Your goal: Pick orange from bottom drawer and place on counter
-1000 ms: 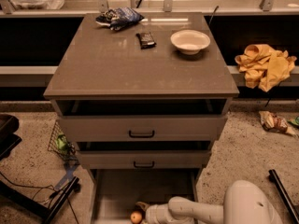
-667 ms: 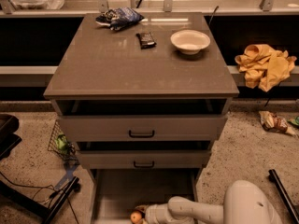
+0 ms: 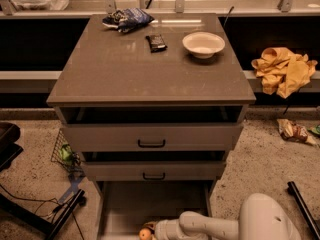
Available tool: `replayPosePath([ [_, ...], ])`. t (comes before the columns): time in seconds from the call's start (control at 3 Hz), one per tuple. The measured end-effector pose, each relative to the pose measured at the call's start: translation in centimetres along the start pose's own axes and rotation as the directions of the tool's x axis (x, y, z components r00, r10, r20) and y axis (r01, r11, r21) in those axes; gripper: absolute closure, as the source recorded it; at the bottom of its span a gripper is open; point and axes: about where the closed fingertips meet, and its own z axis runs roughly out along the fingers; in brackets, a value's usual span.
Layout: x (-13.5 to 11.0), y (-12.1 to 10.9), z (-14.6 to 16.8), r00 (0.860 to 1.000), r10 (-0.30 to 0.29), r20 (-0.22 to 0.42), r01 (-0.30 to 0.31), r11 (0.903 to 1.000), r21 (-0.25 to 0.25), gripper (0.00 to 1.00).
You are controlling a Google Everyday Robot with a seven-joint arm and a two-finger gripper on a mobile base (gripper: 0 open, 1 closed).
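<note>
The orange (image 3: 145,233) lies at the front of the open bottom drawer (image 3: 125,204), near the lower edge of the camera view. My white arm reaches in from the lower right, and my gripper (image 3: 156,231) is right beside the orange on its right side, touching or nearly touching it. The gripper's tips are hidden at the frame edge. The counter (image 3: 125,69) is the large grey-brown slab on top of the cabinet, above the two upper drawers.
On the counter stand a white bowl (image 3: 203,44), a dark small packet (image 3: 156,42) and a blue chip bag (image 3: 127,19). A yellow cloth (image 3: 283,69) lies at the right. A wire basket (image 3: 65,151) and black cables sit on the floor at the left.
</note>
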Motion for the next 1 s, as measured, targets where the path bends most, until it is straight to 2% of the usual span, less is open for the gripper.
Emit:
replayPosePath([
  [0.33,0.0,0.0,0.0,1.000,0.000,0.000,0.000,1.0000,-0.001,1.00],
  [0.67,-2.1,0.2,-0.6,1.000,-0.014,-0.014,0.014,0.9999,0.004,1.00],
  [1.0,-8.0,0.2,-4.0,1.000,-0.028,0.005,0.027,0.9991,0.033,1.00],
])
